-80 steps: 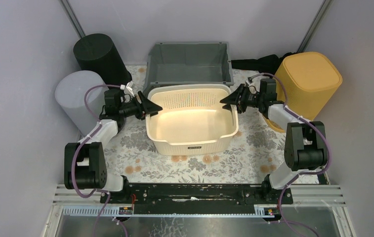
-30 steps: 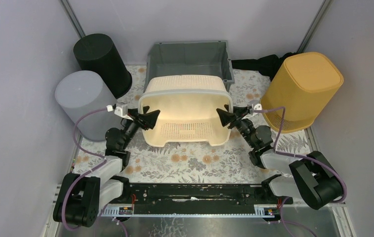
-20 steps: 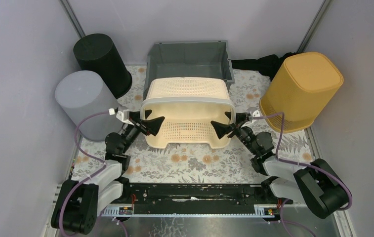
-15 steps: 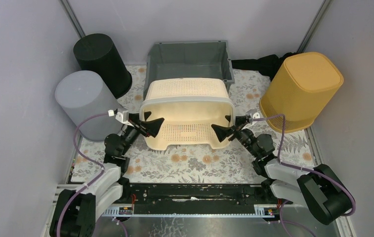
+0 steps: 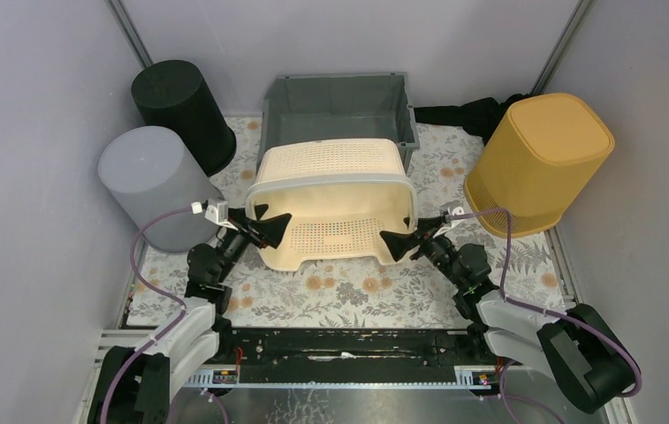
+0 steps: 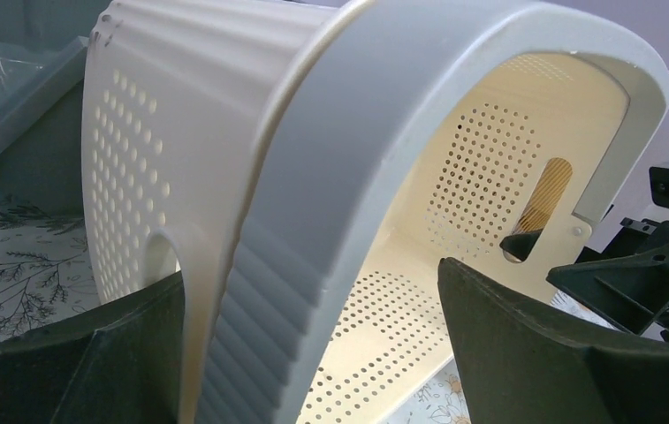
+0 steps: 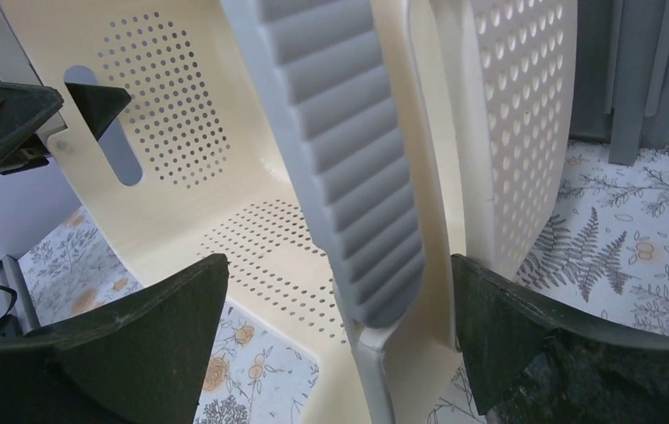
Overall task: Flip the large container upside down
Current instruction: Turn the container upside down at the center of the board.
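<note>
The large container (image 5: 330,199) is a cream perforated basket with a grey rim. It lies tipped on its long side on the floral cloth, its mouth facing the arms and its base turned up and away. My left gripper (image 5: 264,225) is open and straddles the left rim. In the left wrist view that rim (image 6: 330,177) runs between the spread fingers of the left gripper (image 6: 313,353), with a wide gap on the inner side. My right gripper (image 5: 399,238) is open around the right rim. The ribbed grey rim (image 7: 348,159) hangs free between the fingers of the right gripper (image 7: 339,353).
A grey bin (image 5: 339,110) stands right behind the basket. A black cylinder (image 5: 180,102) and a grey cylinder (image 5: 149,185) stand at the left. An upturned yellow basket (image 5: 543,159) stands at the right, with a black bundle (image 5: 463,113) behind it.
The basket, upright earlier, now lies tipped on its side. In the last second both grippers opened off its rim and drew slightly toward the near edge, and the basket settled lower.
</note>
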Action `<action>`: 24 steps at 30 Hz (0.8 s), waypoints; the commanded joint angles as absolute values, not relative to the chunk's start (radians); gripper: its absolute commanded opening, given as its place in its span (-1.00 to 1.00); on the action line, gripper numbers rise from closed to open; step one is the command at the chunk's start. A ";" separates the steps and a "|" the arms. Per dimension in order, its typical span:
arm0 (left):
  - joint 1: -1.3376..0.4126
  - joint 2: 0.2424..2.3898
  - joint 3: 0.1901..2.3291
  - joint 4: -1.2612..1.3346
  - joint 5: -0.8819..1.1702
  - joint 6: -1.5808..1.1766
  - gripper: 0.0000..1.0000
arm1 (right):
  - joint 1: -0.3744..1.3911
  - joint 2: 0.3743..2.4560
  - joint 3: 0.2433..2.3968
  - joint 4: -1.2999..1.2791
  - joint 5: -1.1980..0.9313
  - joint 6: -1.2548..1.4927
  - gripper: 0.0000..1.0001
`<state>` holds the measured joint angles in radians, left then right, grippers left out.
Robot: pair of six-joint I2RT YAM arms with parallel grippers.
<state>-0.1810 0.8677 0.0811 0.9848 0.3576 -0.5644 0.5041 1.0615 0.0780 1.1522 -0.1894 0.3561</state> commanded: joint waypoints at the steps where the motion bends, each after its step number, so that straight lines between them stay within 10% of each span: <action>1: -0.179 0.863 0.039 0.792 0.273 -0.620 1.00 | 0.514 0.998 0.035 1.038 -0.121 0.377 0.99; 24: -0.181 0.748 0.112 0.476 0.281 -0.627 1.00 | 0.515 0.891 0.028 0.807 -0.092 0.410 0.81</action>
